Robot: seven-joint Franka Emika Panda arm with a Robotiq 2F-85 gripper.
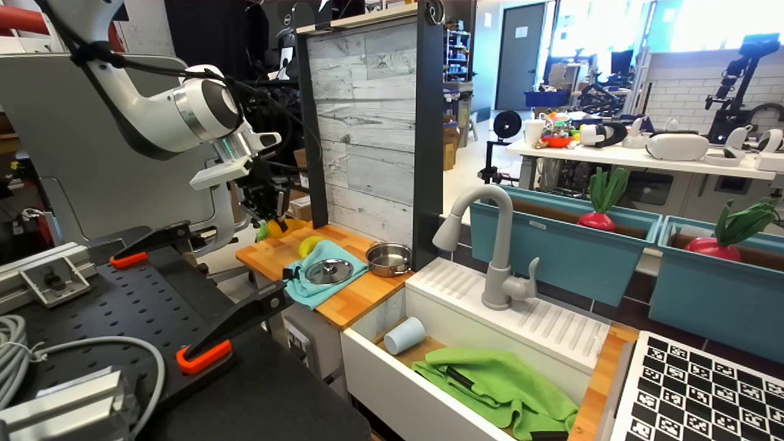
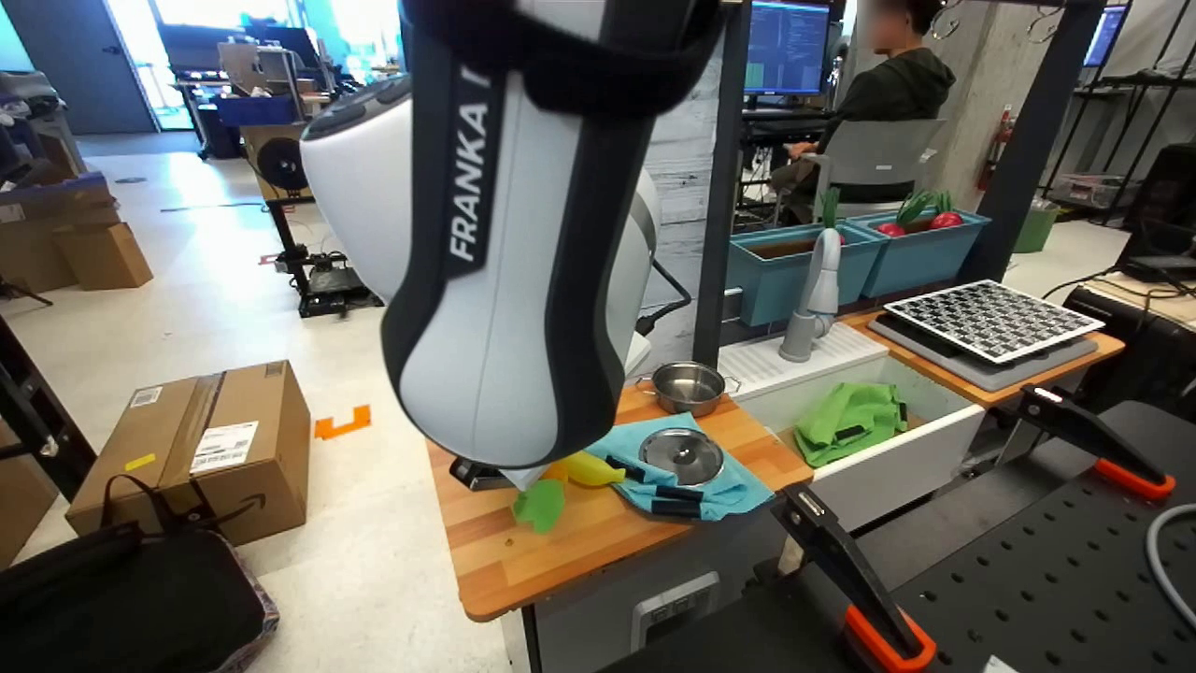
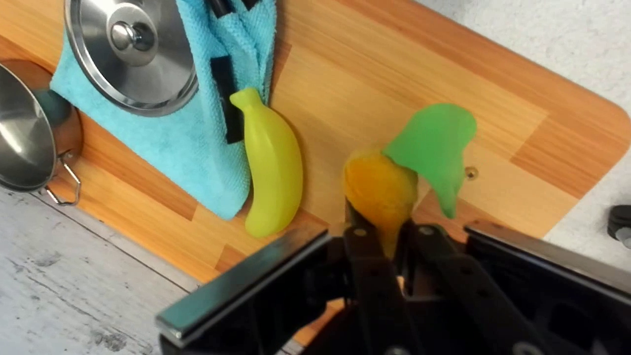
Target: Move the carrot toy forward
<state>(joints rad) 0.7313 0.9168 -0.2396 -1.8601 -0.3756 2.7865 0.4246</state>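
Note:
The carrot toy (image 3: 379,185) has an orange body and a green leafy top, and it shows large in the wrist view. My gripper (image 3: 387,229) is shut on the orange body, with a finger on each side of its narrow end. The green top points away to the upper right. In an exterior view the gripper (image 1: 272,211) is over the far end of the wooden counter, with the carrot toy (image 1: 280,229) at its tips. The arm hides most of the gripper in an exterior view, where the green top (image 2: 540,505) shows. I cannot tell whether the toy touches the counter.
A yellow banana (image 3: 273,167) lies beside the carrot toy, touching a teal cloth (image 3: 148,140). A pot lid (image 3: 130,54) rests on the cloth, and a steel pot (image 3: 29,128) stands beyond. The wooden counter's edge (image 3: 517,64) is near. A sink (image 1: 392,386) adjoins the counter.

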